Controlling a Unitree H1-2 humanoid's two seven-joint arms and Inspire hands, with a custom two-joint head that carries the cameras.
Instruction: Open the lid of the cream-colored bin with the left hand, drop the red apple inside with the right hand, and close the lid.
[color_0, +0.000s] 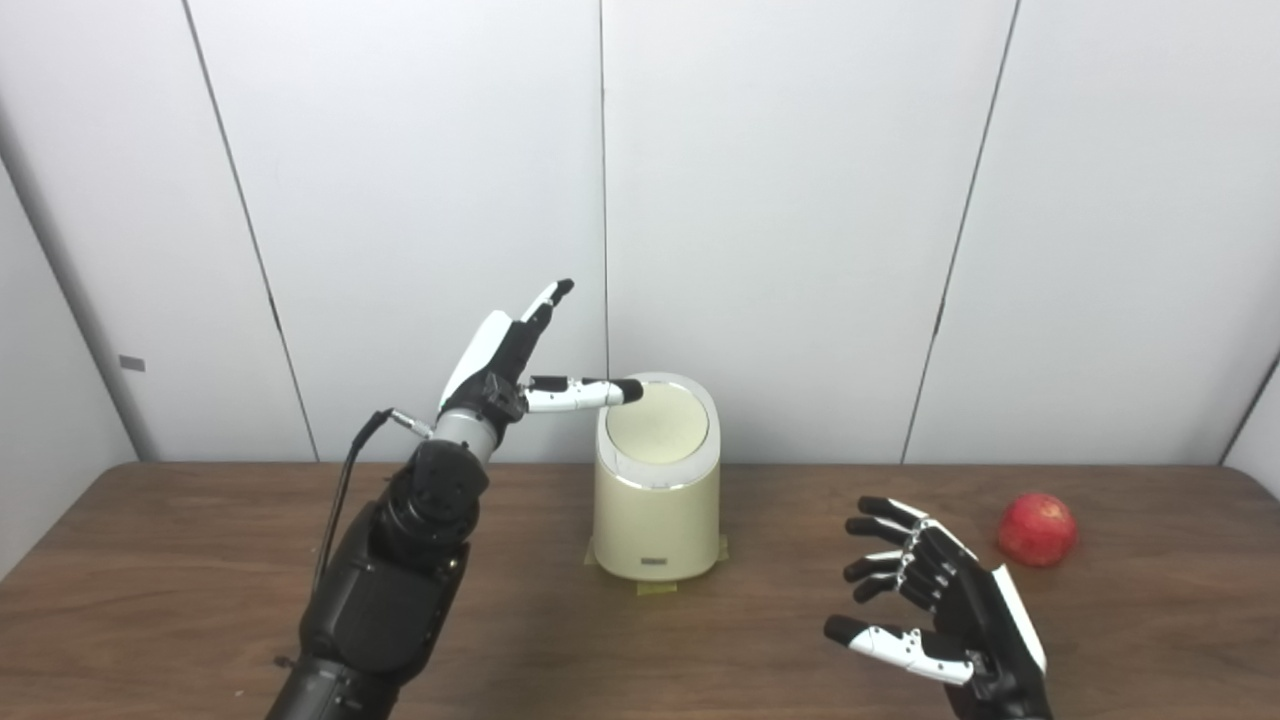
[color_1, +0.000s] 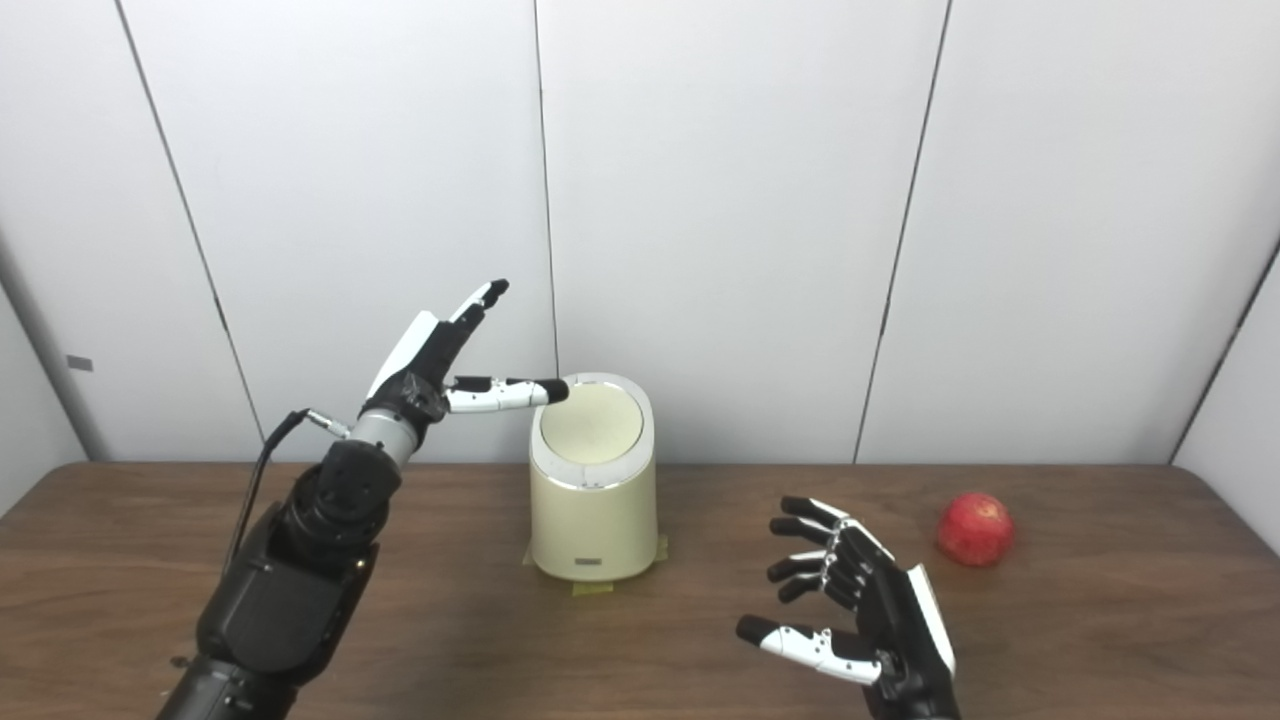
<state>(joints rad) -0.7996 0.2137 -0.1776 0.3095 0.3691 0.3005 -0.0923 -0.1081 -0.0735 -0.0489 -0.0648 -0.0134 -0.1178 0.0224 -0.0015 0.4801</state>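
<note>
The left hand (color_0: 500, 365) is spreading its fingers (color_0: 545, 300) wide and holding nothing; its thumb (color_0: 585, 393) is reaching sideways to the upper left rim of the lid (color_0: 657, 425), though whether the tip is actually pressing on it or only hanging just above is hard to tell. The lid is lying shut on the cream-colored bin (color_0: 655, 520), which is standing upright mid-table on the wooden table (color_0: 200, 540). The right hand (color_0: 945, 600) is hovering low over the table, palm turned inward, fingers loosely curled and apart, gripping nothing. The red apple (color_0: 1038, 529) is sitting on the table just beyond that hand, to its right, well apart from the bin.
</note>
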